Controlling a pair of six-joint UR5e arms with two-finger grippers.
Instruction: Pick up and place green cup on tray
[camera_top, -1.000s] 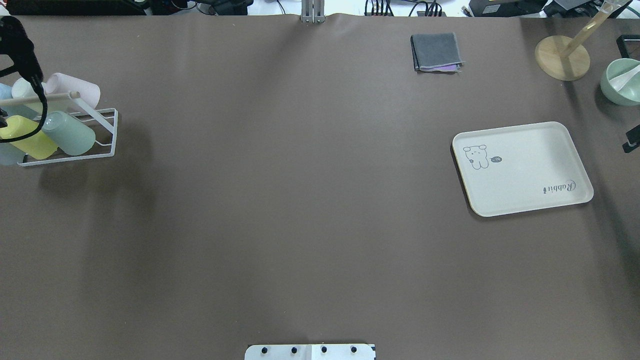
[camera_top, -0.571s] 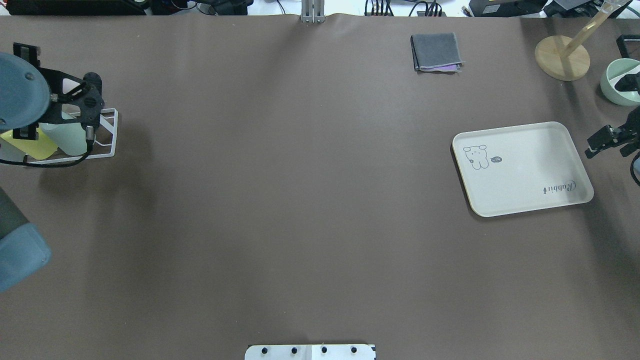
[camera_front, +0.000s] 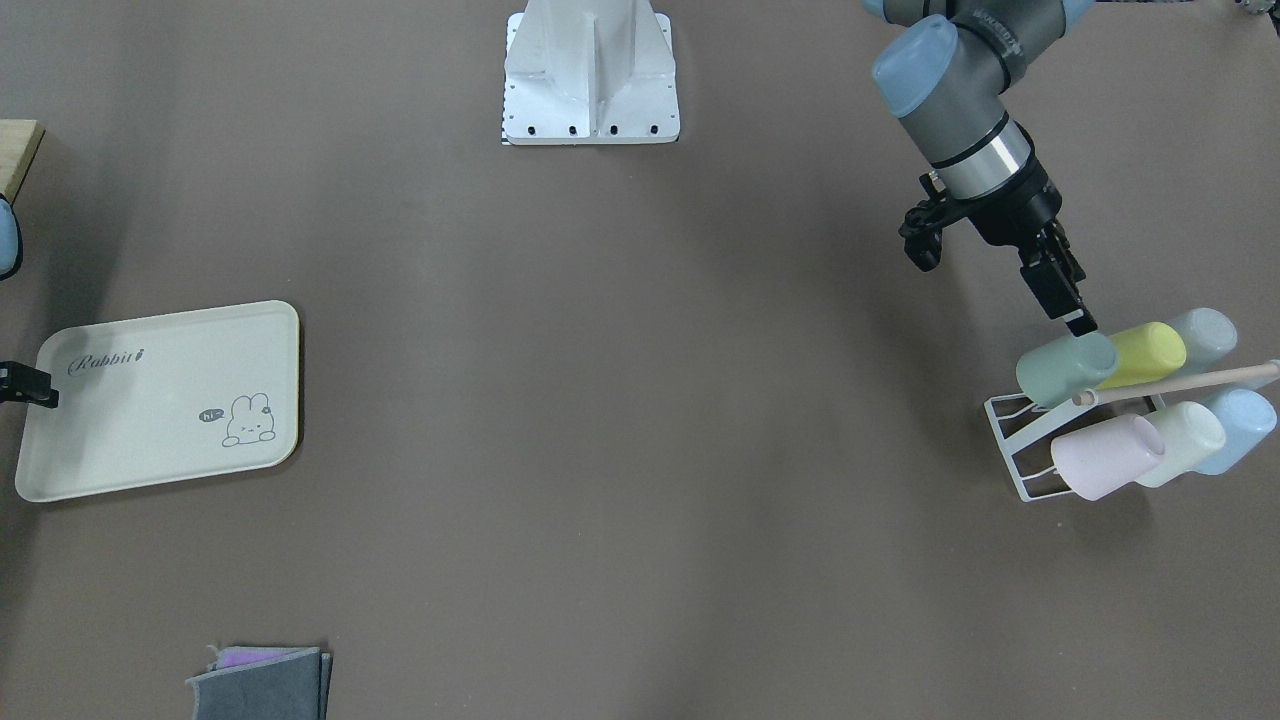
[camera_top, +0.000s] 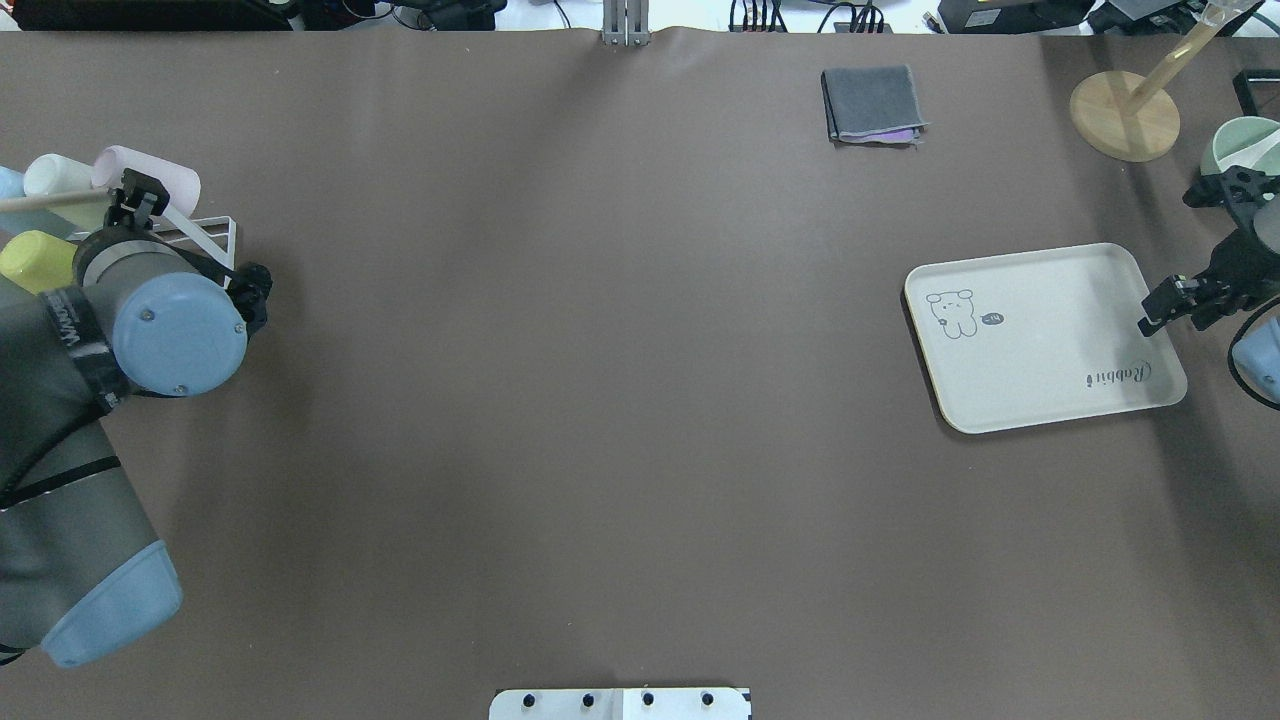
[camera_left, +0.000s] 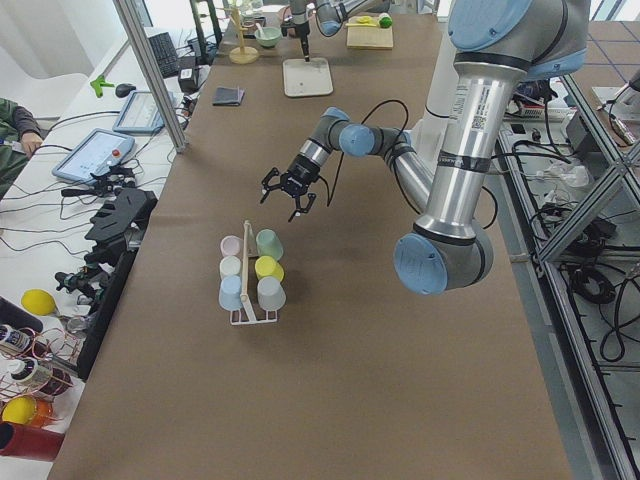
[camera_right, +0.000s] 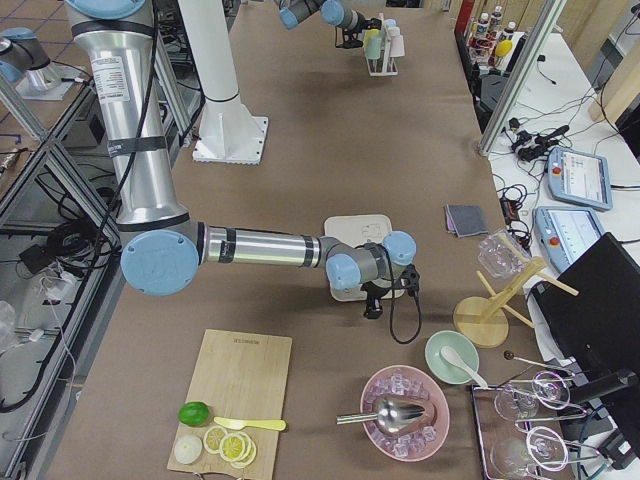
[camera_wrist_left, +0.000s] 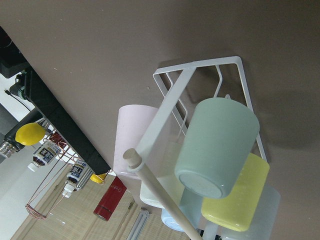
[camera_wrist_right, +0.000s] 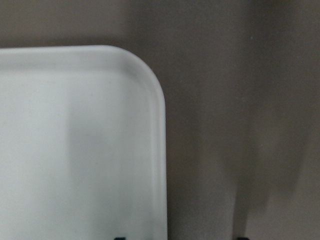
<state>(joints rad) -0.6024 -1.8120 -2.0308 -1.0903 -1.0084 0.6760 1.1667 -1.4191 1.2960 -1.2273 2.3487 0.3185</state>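
Note:
The green cup (camera_front: 1065, 368) lies tilted on a white wire rack (camera_front: 1010, 440), at the end nearest the robot. It is near the middle of the left wrist view (camera_wrist_left: 217, 147), base toward the camera. My left gripper (camera_front: 1075, 320) is open and empty, its tips just above the cup's base; in the exterior left view (camera_left: 288, 197) its fingers are spread. In the overhead view the left arm hides the cup. The cream tray (camera_top: 1040, 340) lies at the table's right. My right gripper (camera_top: 1168, 258) is open and empty over the tray's right edge, and its wrist view shows a tray corner (camera_wrist_right: 75, 150).
The rack also holds yellow (camera_front: 1145, 355), pink (camera_front: 1100, 455), cream (camera_front: 1185, 440) and light blue (camera_front: 1235, 430) cups under a wooden rod. A folded grey cloth (camera_top: 872, 103), a wooden stand (camera_top: 1125, 115) and a green bowl (camera_top: 1240, 145) lie at the far right.
My left arm has swung in from the table's left edge, bringing its gripper over the rack. My right gripper has moved left, from beyond the tray to over its right edge.

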